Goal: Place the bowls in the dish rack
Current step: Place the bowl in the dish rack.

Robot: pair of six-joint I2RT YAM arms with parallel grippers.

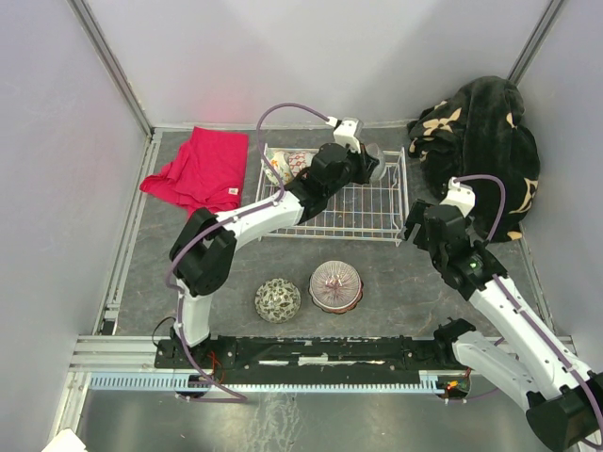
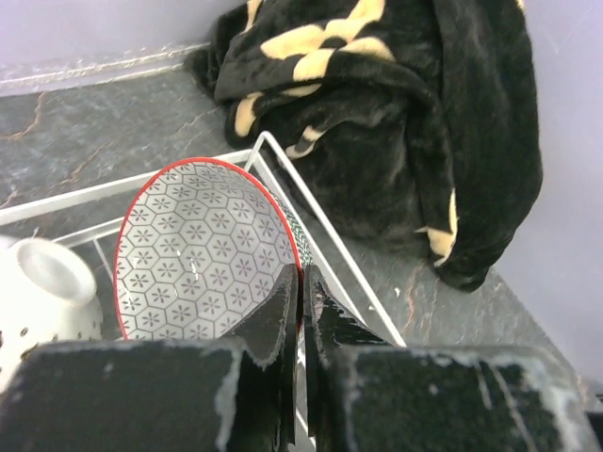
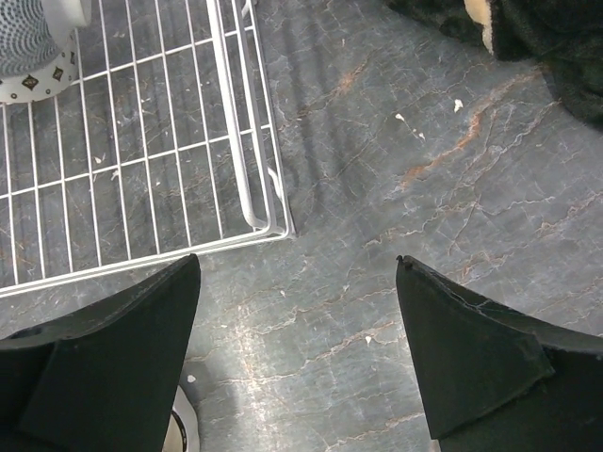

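Observation:
The white wire dish rack [image 1: 339, 237] lies at the back middle of the table. My left gripper [image 1: 365, 166] reaches over its far right end, shut on the red rim of a hexagon-patterned bowl [image 2: 198, 250], which it holds tilted in the air above the rack's right end. A white upturned bowl [image 2: 47, 282] sits in the rack, and another bowl [image 1: 287, 167] lies at the rack's left end. Two bowls stand on the table in front: a green patterned one [image 1: 278, 299] and a pink one [image 1: 335, 286]. My right gripper [image 3: 297, 273] hangs open over bare table just right of the rack's near right corner [image 3: 278, 226].
A black and yellow blanket [image 1: 480, 151] is heaped at the back right, close to the rack. A red cloth [image 1: 200, 169] lies left of the rack. Grey walls enclose the table on three sides.

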